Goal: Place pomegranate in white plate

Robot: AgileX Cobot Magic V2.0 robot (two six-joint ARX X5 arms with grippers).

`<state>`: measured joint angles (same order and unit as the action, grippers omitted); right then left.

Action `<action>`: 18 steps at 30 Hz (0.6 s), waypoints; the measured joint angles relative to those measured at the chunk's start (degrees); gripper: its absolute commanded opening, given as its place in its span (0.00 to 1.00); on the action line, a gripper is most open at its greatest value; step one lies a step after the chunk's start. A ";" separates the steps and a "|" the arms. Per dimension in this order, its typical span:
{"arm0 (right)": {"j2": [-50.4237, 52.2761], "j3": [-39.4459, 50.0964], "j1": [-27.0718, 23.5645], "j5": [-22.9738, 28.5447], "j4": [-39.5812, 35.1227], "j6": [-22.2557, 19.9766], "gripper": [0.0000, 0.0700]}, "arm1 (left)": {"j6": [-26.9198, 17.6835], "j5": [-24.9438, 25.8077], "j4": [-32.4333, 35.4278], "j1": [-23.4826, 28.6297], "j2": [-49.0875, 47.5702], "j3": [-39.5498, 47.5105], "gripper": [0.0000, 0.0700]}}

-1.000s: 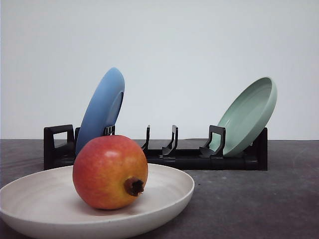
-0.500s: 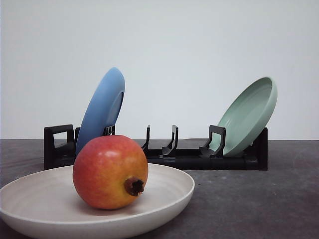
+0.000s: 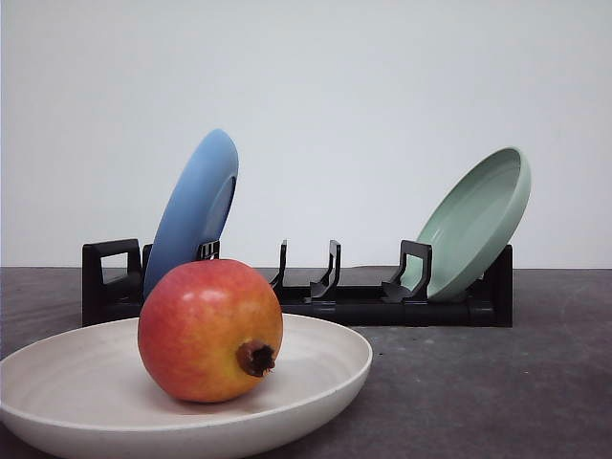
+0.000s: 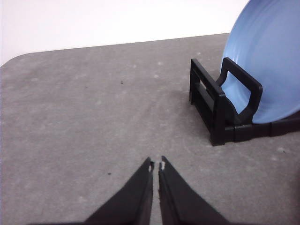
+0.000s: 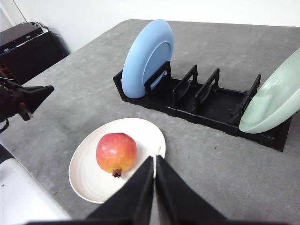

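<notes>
The red-orange pomegranate (image 3: pixel 210 330) rests inside the white plate (image 3: pixel 325 368) at the near left of the table, its dark crown stub facing forward. From the right wrist view the pomegranate (image 5: pixel 116 152) sits in the middle of the white plate (image 5: pixel 89 173), just beyond my right gripper (image 5: pixel 155 159), which is shut and holds nothing, raised above the plate's edge. My left gripper (image 4: pixel 156 165) is shut and empty over bare grey table, short of the rack's end. The left arm's fingers (image 5: pixel 35 96) show out to the side of the plate.
A black dish rack (image 3: pixel 316 296) stands behind the white plate, holding a blue plate (image 3: pixel 191 210) at its left end and a pale green plate (image 3: pixel 478 220) at its right end. Black equipment (image 5: pixel 28 49) sits beyond the table's edge.
</notes>
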<state>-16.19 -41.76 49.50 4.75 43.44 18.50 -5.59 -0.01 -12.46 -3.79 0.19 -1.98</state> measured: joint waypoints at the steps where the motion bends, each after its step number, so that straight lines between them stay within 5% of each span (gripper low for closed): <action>1: 0.00 0.00 0.00 -0.02 0.00 0.00 0.00 | -0.02 0.00 0.54 0.00 0.06 0.21 0.00; 18: 0.00 0.00 0.00 0.00 0.00 0.00 0.00 | 2.07 -0.33 1.56 0.68 0.06 0.59 0.00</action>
<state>-16.19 -41.76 49.50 4.75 43.44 18.50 -3.52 -0.34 -10.90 -3.11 0.25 -1.39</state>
